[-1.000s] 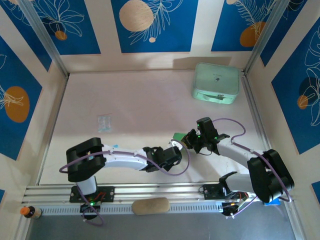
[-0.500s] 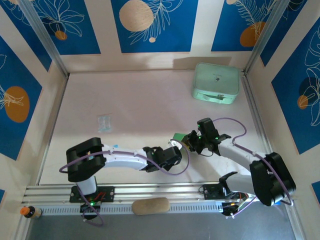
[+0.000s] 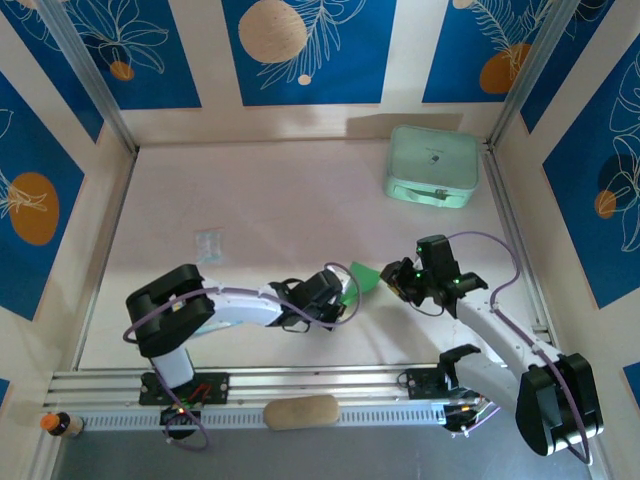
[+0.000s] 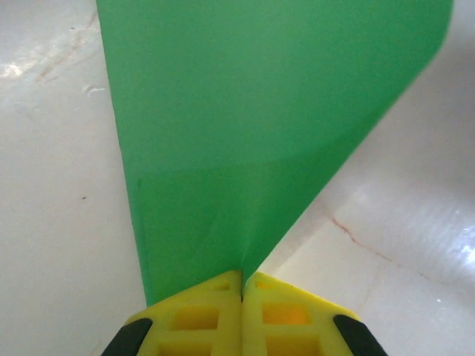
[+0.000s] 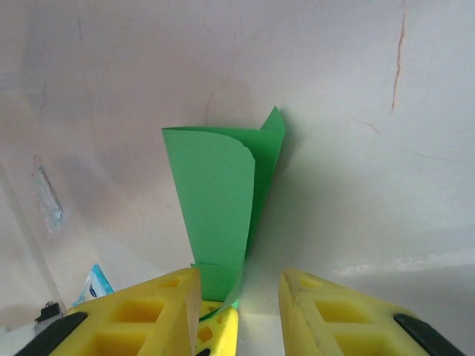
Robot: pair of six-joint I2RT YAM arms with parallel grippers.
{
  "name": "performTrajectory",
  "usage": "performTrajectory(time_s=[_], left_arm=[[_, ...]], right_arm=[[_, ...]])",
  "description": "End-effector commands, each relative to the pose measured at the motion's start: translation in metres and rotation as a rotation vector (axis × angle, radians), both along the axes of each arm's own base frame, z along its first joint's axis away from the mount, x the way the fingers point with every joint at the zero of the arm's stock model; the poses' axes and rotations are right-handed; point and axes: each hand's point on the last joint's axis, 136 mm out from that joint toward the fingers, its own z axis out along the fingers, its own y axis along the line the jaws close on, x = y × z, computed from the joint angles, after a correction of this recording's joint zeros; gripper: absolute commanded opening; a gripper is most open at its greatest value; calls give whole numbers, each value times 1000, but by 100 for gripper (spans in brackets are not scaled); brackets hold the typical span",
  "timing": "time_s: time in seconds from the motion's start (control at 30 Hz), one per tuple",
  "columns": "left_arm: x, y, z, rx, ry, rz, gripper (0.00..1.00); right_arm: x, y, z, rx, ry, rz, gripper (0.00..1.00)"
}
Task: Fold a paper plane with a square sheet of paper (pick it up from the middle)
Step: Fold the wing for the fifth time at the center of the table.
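— Who has the paper?

— The left gripper [image 4: 242, 278], on the near side. Its fingers are pressed flat together on the narrow end of the green sheet [image 4: 245, 111], which widens as it runs away from them.

— And the other arm?

— The right gripper [image 5: 239, 280] is empty, with its fingers partly open. The sheet stands just ahead of it, half folded, one edge curling. Its long axis runs straight away from those fingers, though it sits closer to one finger than to the middle of the gap.

— So a pinch is close?

— I'd say so, after a small sideways shift (the left arm is the nearer one, since it's already gripping). From above, the sheet lies between the two grippers. The mint case [image 3: 432, 166] is well apart at the far right, and the little packet [image 3: 208, 244] is off to the left.
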Motion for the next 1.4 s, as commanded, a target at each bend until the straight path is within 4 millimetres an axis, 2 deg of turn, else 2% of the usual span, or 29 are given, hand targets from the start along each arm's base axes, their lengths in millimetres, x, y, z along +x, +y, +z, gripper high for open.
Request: performTrajectory(time_s=[0.0, 0.23, 0.47, 0.67, 0.87, 0.97, 1.1, 1.37], left_arm=[[-13, -7, -3, -113, 135, -29, 0], [-9, -11, -3, -300, 295, 17, 0], [-6, -19, 0, -444, 404, 68, 0], [-1, -22, 0, -548, 479, 125, 0], [-1, -23, -5, -579, 539, 166, 0], [-1, -22, -7, -558, 549, 179, 0], [-1, -22, -9, -539, 569, 194, 0], [-2, -23, -19, -479, 612, 216, 0]], right_arm=[[-8, 7, -1, 26, -5, 71, 33], [-9, 33, 7, 117, -129, 216, 31], [-12, 53, 5, 113, -236, 337, 23], [-14, 73, 0, 143, -228, 435, 17], [-5, 85, -4, 165, -220, 476, 13], [2, 85, -7, 144, -216, 459, 13], [12, 74, -18, 118, -183, 396, 12], [21, 62, -36, 96, -116, 334, 10]])
